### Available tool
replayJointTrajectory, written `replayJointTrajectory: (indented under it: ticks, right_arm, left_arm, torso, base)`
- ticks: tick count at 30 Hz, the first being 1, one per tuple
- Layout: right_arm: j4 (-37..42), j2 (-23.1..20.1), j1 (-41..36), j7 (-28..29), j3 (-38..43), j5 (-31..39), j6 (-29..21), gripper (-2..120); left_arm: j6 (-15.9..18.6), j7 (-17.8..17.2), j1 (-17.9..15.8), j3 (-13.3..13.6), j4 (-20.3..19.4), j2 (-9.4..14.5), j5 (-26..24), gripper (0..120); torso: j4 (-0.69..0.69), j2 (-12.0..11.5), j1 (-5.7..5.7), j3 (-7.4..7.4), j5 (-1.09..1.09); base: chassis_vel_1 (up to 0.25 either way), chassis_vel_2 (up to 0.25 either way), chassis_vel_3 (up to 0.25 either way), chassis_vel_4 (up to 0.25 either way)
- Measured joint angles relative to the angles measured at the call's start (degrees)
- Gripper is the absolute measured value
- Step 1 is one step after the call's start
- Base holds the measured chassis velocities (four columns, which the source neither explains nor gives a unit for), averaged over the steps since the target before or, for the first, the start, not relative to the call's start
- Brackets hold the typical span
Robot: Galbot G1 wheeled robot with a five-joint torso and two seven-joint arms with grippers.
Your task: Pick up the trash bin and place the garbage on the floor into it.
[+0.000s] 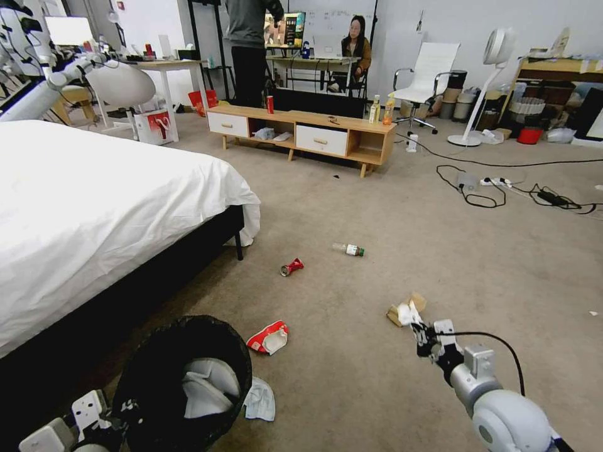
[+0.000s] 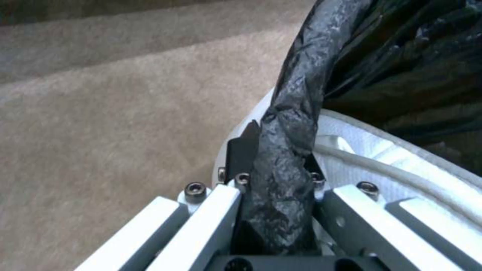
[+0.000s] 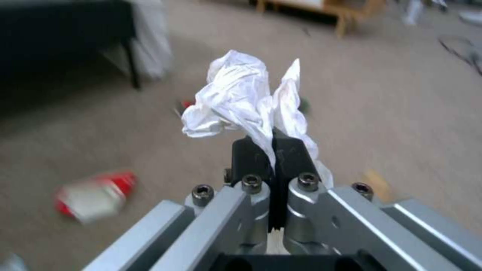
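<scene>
Black crinkled plastic lines the trash bin (image 1: 182,383), which sits low at the robot's left beside the bed (image 1: 94,207), its mouth open upward and something white already lying inside. The left gripper (image 2: 281,177) has its jaws clenched on the bin's bag-wrapped rim. The right gripper (image 3: 273,150) hangs out to the robot's right, well apart from the bin, jaws clamped on a crumpled white tissue (image 3: 246,101) that stands up beyond them; the bin's mouth lies across to the left and nearer the robot. On the carpet between them rest a red-and-white packet (image 1: 269,337) and a second tissue (image 1: 260,400) against the bin, farther off a crushed red can (image 1: 291,267) and a green-capped bottle (image 1: 349,249).
</scene>
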Motion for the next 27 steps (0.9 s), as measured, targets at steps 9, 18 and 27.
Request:
replayJointTrajectory:
  ticks: [9,18,27]
  right_arm:
    - [7.5,-3.2,0.1,-0.8,0.5,3.2,4.4,0]
    - [15.1,-5.2,2.5,-2.1,-1.7,8.0,9.8,0]
    - [22.0,-9.7,12.2,-2.1,-11.7,22.1,13.4,0]
  left_arm:
    - [0.0,-0.9,-1.0,-0.1,-1.0,2.0,-4.6,2]
    - [0.0,-0.8,-2.1,1.0,-1.5,4.0,-6.5,2]
    - [0.0,-0.8,-2.0,2.7,-1.7,5.3,-7.5,2]
  torso:
    - [0.0,0.0,0.0,0.0,-0.01]
    - [0.0,0.0,0.0,0.0,0.0]
    - [0.0,0.0,0.0,0.01,-0.01]
  base:
    - [0.0,0.0,0.0,0.0]
    - [0.0,0.0,0.0,0.0]
    - [0.0,0.0,0.0,0.0]
